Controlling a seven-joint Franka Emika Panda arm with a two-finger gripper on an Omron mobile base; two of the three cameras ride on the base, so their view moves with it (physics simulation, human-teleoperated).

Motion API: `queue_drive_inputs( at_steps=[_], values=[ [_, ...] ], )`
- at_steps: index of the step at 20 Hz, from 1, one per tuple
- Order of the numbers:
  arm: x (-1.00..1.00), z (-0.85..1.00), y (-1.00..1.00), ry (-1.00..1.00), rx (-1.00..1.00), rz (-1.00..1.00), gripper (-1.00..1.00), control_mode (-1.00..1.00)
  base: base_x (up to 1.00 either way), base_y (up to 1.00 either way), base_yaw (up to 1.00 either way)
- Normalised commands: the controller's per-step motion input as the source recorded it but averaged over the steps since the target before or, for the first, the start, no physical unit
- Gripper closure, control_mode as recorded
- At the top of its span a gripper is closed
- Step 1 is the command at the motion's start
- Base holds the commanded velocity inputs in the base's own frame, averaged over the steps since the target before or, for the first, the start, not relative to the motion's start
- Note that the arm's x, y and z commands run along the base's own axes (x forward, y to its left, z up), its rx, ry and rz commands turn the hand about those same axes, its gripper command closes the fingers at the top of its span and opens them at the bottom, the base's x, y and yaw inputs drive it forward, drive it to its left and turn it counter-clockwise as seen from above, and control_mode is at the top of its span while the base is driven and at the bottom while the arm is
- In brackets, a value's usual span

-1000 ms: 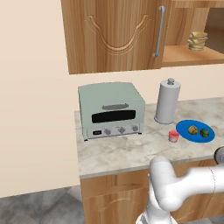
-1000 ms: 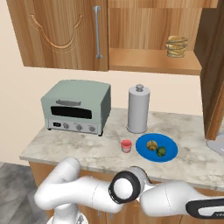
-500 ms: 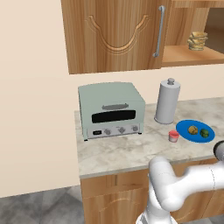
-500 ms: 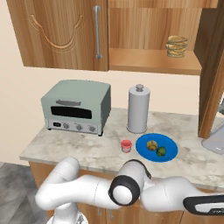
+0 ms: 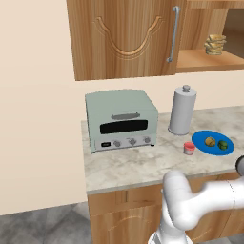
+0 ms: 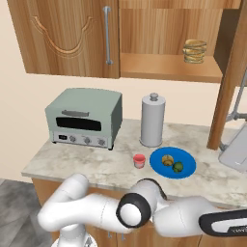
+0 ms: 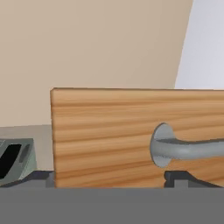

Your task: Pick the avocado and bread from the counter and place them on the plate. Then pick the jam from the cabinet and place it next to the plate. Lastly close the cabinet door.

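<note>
Marbled counter (image 6: 72,164) bears a blue plate (image 6: 189,164) holding tan bread (image 6: 167,159) and green avocado (image 6: 178,167); jaws spread.

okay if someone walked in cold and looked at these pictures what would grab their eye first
Probably the flat round bright blue plate on the marbled stone counter, carrying a dark green avocado and a golden-tan bread lump, with a tiny red jam jar just left of it. Then the pale green toaster oven and, above, the open wood cabinet.

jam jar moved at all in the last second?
No. The jam sits at the same spot on the counter, just left of the plate, in front of the steel canister.
</note>
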Motion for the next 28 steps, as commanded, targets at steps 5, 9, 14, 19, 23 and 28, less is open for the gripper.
queue_drive_inputs(
  at_steps=[5, 9, 14, 19, 23, 28],
  values=[
    [-0.03, 0.05, 0.03, 0.17, -0.14, -0.08, -1.0, -1.0, 0.0, 0.0, 0.0],
    [0.0, 0.11, 0.04, 0.05, -0.15, -0.08, -1.0, -1.0, 0.0, 0.0, 0.0],
    [0.0, 0.15, 0.17, 0.05, -0.12, -0.03, -1.0, -1.0, 0.0, 0.0, 0.0],
    [0.0, 0.03, 0.36, 0.02, -0.06, 0.0, -1.0, -1.0, 0.0, 0.0, 0.0],
    [0.0, 0.01, 0.45, 0.0, 0.0, 0.0, -1.0, -1.0, 0.0, 0.0, 0.0],
    [0.02, 0.02, 0.48, 0.0, 0.0, 0.0, -1.0, -1.0, 0.0, 0.0, 0.0]
  ],
)
